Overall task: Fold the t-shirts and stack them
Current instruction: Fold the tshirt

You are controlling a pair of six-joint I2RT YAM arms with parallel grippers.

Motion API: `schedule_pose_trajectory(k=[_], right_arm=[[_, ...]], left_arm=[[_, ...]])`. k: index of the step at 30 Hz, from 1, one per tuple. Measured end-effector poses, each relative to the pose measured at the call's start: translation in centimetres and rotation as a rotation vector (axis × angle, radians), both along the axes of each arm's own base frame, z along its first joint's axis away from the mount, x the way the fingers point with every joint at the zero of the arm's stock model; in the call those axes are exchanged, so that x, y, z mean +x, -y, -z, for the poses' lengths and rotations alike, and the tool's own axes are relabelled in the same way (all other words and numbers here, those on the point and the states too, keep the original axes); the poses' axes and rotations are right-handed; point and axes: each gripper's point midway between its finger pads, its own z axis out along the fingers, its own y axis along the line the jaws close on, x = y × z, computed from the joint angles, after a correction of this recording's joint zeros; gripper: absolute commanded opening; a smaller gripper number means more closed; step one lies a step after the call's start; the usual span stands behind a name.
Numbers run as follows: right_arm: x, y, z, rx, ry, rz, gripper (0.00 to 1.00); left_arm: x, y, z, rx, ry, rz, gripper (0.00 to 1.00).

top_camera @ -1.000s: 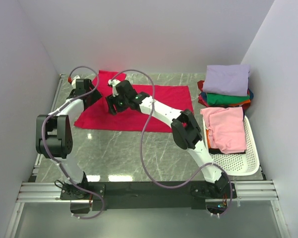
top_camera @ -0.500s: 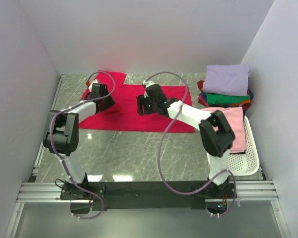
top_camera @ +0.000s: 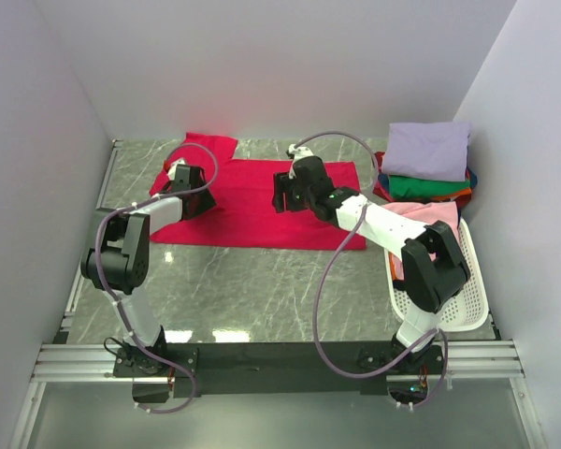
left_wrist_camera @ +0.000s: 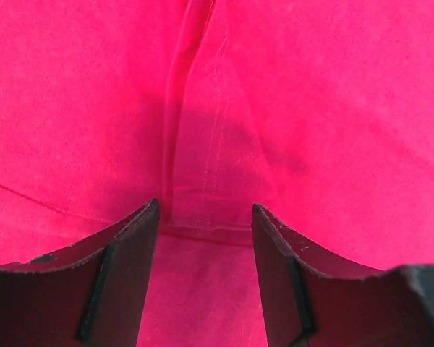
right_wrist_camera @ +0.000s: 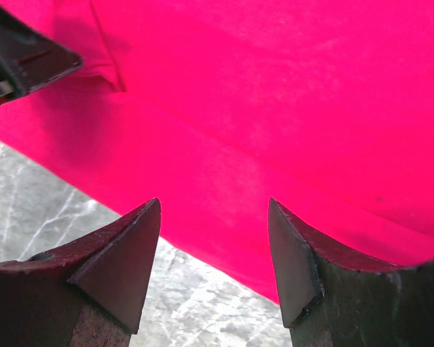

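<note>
Top external view: the table (top_camera: 262, 290) carries the big red shirt (top_camera: 243, 213) spread flat across its far middle and left, one sleeve poking toward the back wall. It looks laid out but only partly folded, so this is the piece in hand. At the far right corner a finished pile sits well apart from it, with the lavender shirt (top_camera: 428, 148) on top and the green shirt (top_camera: 428, 185) under it, and slivers of other colours below. I judge that several shirts are done. Just in front of the pile, the white basket (top_camera: 475, 299) holds the pink shirt (top_camera: 441, 215), loose and waiting its turn. So what remains is to finish folding the red one, stack it, then deal with the pink one. The right arm reaches across the basket and covers part of the pink cloth, and both grippers are over the red shirt. The right gripper (right_wrist_camera: 215, 206) hovers over the near hem where red cloth meets table, its fingers well apart and holding nothing. The left gripper (left_wrist_camera: 205, 210) sits low over the shirt's left part, fingers apart on either side of a raised crease (left_wrist_camera: 179, 123), with no cloth pinched as far as can be seen.
</note>
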Motion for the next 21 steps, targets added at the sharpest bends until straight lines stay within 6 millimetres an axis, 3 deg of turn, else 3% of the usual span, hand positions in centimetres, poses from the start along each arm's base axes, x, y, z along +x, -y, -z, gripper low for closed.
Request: schedule_pose_trajectory(k=[6,12,16,18,21], right_arm=[[0.2,0.5,0.2,-0.002,-0.007,0.013,0.68],[0.2,0.6,0.3,-0.005,-0.011,0.013,0.68],[0.2,0.6,0.3,-0.007,-0.011,0.015,0.68],[0.2,0.7,0.3,-0.008,-0.011,0.016,0.68],[0.2,0.7,0.4,-0.010,-0.013,0.018,0.68]], left_arm=[[-0.2,0.1,0.2,-0.003,-0.007,0.004,0.57],[-0.2,0.1,0.8,0.000,-0.017,0.003,0.38],[0.0,0.0,1.4,0.002,-0.027,0.001,0.08],[0.2,0.1,1.2,0.000,-0.023,0.001,0.02],[1.0,0.3,0.6,-0.003,-0.008,0.004,0.00]])
